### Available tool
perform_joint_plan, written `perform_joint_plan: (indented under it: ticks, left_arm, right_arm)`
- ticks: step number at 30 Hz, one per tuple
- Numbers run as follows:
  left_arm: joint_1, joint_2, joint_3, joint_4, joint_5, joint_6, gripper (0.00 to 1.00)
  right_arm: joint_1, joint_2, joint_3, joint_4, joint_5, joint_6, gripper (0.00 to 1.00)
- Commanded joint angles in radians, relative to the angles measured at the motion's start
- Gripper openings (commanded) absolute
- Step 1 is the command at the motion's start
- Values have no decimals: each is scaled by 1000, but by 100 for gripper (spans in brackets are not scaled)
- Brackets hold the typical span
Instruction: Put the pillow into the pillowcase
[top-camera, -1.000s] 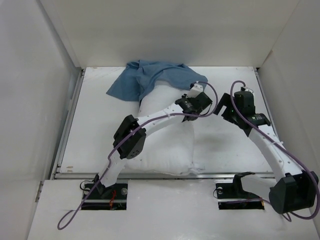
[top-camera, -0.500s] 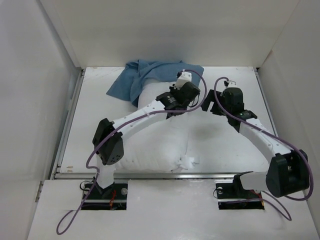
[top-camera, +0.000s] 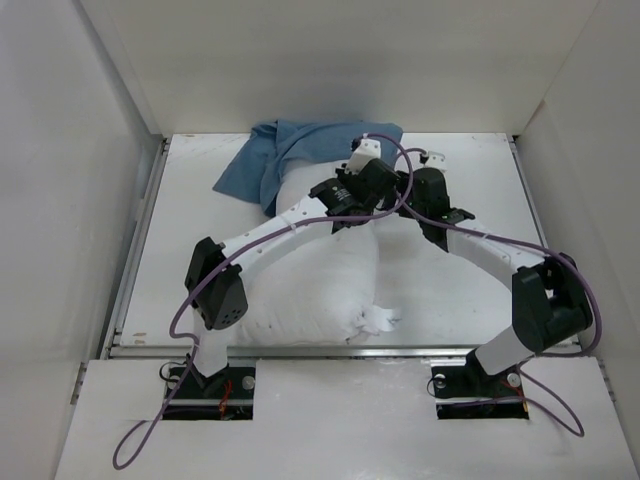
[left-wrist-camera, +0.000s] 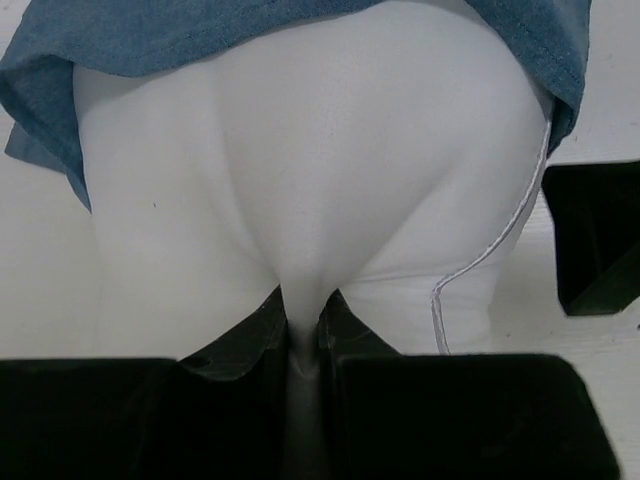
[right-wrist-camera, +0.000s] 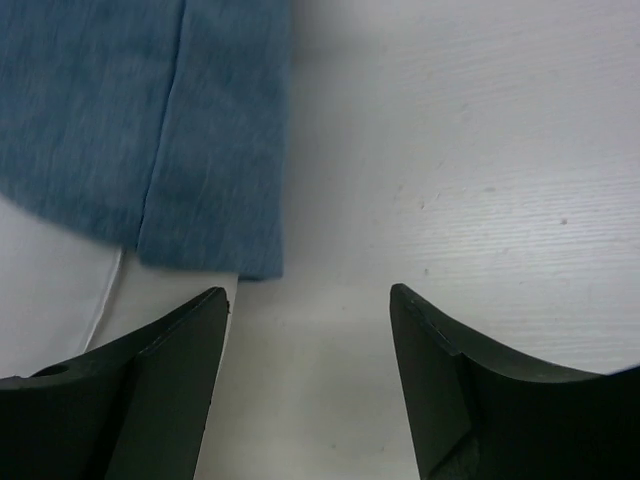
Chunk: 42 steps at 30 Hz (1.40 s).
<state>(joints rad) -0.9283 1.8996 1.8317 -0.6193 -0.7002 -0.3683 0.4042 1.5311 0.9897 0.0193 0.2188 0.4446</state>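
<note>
The white pillow (top-camera: 320, 270) lies lengthwise in the middle of the table, its tag (top-camera: 378, 320) at the near right corner. The blue pillowcase (top-camera: 270, 160) is draped over its far end. My left gripper (top-camera: 365, 172) is shut on a pinch of pillow fabric (left-wrist-camera: 305, 300) just short of the pillowcase hem (left-wrist-camera: 120, 40). My right gripper (top-camera: 412, 180) is open and empty over bare table, right beside the pillow. Its open fingers straddle a spot (right-wrist-camera: 310, 300) just below the pillowcase's corner (right-wrist-camera: 210, 230). The pillow edge (right-wrist-camera: 50, 290) shows by its left finger.
White walls close in the table at the left, back and right. The table's near edge (top-camera: 300, 350) runs just past the pillow's near end. The right gripper's black finger (left-wrist-camera: 600, 240) shows at the right of the left wrist view.
The left arm has carried the pinched pillow leftward and farther back, toward the pillowcase. The right arm has swung left and now sits next to the left gripper.
</note>
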Motion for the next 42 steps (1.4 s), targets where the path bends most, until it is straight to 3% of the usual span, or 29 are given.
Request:
perform_joint_plan:
  ticks: [1,9,16,20,23,31,34,35,38,39,42]
  left_arm:
    - [-7,-129,37,32,-81,-3,0]
    - [-7,-183,15,12,-102,-26,0]
    - [-7,-183,15,3,-151,-26,0]
    - [-7,-192,15,-8,-173,-26,0]
    - [-7,-214,5,3,-162,-26,0]
    - [-7,-257,-47,24,-130,-26,0]
    - [-7,-266,-72,36,-116,-26,0]
    - [-7,-266,-72,46,-116,-26,0]
    - [-7,-243,-72,58,-107,-26,0]
    - [-7,-243,-72,73,-91,-14,0]
    - [5,-192,-52,96,-91,-14,0]
  right_arm:
    - [-18,11,78,79,146,54,71]
    - [-18,109,158,123,48,19,71]
    - [-18,20,83,154,-156,-58,71]
    - [-7,-64,-23,168,-167,-84,74]
    - [-7,-42,-51,186,-145,-93,75]
    - [2,69,82,195,-102,-64,75]
    - [2,93,107,273,-56,-31,61]
    - [2,104,133,293,-47,-30,37]
    - [2,116,168,320,-74,-20,18]
    - [2,116,168,329,-129,-32,0]
    - [24,54,136,315,-377,-104,0]
